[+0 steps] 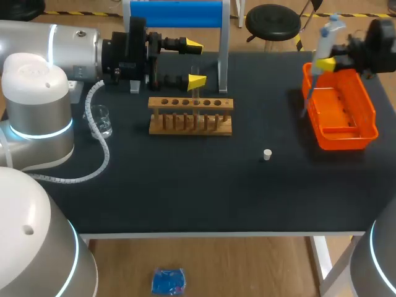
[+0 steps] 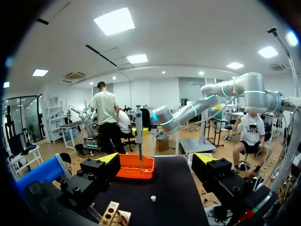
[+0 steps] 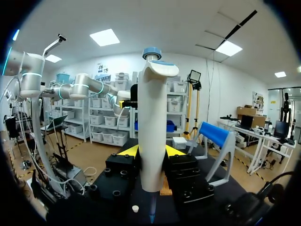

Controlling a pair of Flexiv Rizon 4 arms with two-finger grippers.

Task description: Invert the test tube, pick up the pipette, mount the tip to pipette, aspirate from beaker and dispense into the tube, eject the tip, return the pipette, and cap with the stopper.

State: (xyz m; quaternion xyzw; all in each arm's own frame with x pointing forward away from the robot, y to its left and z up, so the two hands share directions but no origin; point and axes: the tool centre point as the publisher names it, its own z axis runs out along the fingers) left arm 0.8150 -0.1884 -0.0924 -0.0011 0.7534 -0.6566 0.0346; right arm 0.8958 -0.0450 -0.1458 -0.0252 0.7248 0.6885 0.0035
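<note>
My right gripper (image 1: 326,62) clamped the pipette (image 1: 332,30) above the orange basket (image 1: 344,140) at the black table's (image 1: 185,185) two o'clock, my left gripper (image 1: 195,62) gaped (fingers well apart) at the wooden rack's (image 1: 190,104) twelve, the stopper (image 1: 266,154) at its four.

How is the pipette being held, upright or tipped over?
Upright: the pipette stands vertical between the right jaws, button up, point down.

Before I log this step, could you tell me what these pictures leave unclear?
Beaker: contents; head view, clear glass, too small.
Test tube: which way up; head view, transparent, tiny; barely in left wrist view.
Pipette: tip mounted or not; head view, too thin against orange basket.
</note>
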